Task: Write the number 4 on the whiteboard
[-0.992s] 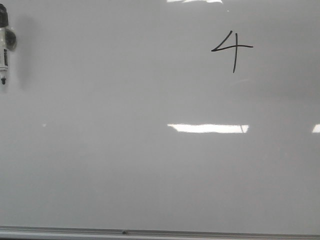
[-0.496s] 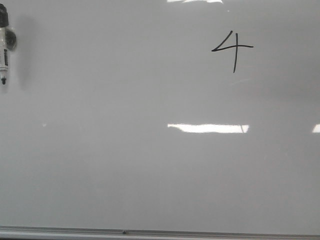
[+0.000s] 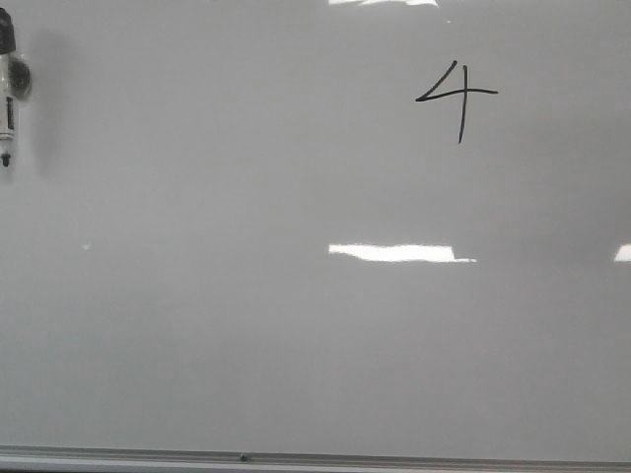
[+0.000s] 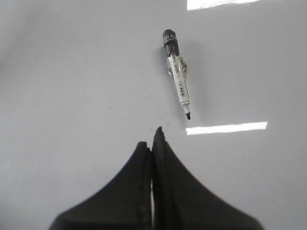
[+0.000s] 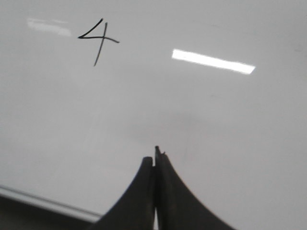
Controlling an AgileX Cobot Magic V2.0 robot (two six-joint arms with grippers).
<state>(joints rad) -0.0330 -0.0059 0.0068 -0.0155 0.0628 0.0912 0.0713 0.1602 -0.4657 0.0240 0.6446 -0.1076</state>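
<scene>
A thin black number 4 (image 3: 456,96) is drawn at the upper right of the glossy whiteboard (image 3: 246,325); it also shows in the right wrist view (image 5: 98,40). A marker (image 3: 8,89) with a black cap end and clear body lies on the board at the far left edge, tip bare; it also shows in the left wrist view (image 4: 178,72). My left gripper (image 4: 150,140) is shut and empty, a short way from the marker's tip. My right gripper (image 5: 154,155) is shut and empty over bare board, well away from the 4. Neither gripper shows in the front view.
A thin metal edge strip (image 3: 296,457) runs along the board's bottom; it also shows in the right wrist view (image 5: 43,200). Bright white light reflections (image 3: 394,252) lie on the board's middle.
The 4 and the marker have not moved. The bright reflection in the middle of the board has become shorter at its right end.
</scene>
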